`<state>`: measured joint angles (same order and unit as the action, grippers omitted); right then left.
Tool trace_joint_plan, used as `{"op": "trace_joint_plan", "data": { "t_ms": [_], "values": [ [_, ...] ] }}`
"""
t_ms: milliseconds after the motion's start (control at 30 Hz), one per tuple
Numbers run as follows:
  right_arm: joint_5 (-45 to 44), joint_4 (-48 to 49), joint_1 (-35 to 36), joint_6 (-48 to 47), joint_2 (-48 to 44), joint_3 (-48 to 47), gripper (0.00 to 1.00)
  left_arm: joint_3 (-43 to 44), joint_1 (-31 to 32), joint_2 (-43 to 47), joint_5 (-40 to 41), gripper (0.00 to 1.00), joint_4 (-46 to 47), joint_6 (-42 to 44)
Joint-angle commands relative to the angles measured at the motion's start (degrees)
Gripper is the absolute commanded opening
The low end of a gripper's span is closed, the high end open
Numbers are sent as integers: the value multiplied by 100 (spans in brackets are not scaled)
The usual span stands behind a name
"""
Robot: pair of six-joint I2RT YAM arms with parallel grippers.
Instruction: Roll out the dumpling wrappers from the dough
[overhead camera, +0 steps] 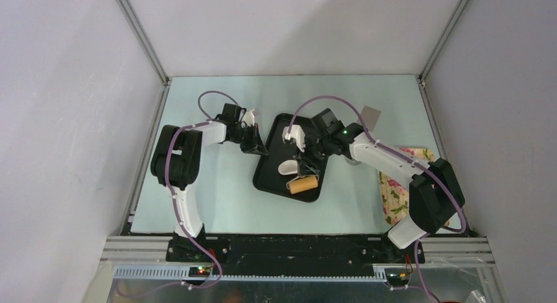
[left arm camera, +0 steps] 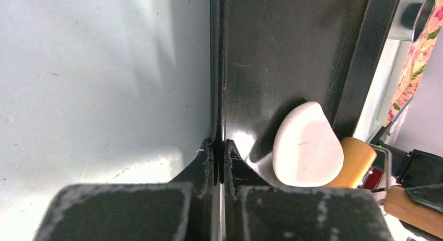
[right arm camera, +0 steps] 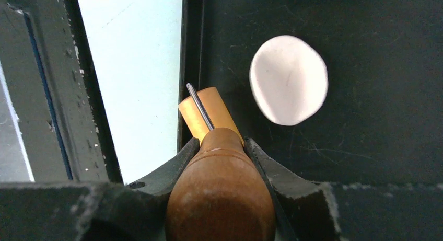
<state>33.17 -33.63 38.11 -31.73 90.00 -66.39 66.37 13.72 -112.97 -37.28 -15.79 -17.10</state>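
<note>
Two grips set: right gripper (right arm camera: 222,147) clamped round roller (right arm camera: 219,188) handle; dough (right arm camera: 288,79) lies flattened on tray (right arm camera: 392,121), just beside the barrel; roll across its centre, light even pressure; left gripper (left arm camera: 218,157) pinches the tray rim, bracing it.

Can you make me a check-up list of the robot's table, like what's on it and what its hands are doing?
Surface: pale table, smooth.
Job's things: flattened dough lies in the black tray; the rolling pin is near it, not on it.
Clutter: floral cloth at the right.
Grippers: left gripper shut on the tray's rim; right gripper shut on the rolling pin's handle.
Cables: a purple cable loops over each arm.
Surroundings: grey walls, metal frame.
</note>
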Motion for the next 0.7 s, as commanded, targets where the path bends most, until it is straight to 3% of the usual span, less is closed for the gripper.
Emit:
{"op": "trace_joint_plan", "data": {
  "t_ms": [0, 233, 667],
  "values": [
    [170, -461, -97, 204, -284, -788, 0, -89, -48, -206, 450, 0, -538, 98],
    [167, 163, -259, 1099, -57, -1268, 0, -89, -51, -204, 455, 0, -530, 93],
    [-1008, 646, -4, 2173, 1295, -1192, 0, -89, -43, -192, 468, 0, -531, 98]
  ]
}}
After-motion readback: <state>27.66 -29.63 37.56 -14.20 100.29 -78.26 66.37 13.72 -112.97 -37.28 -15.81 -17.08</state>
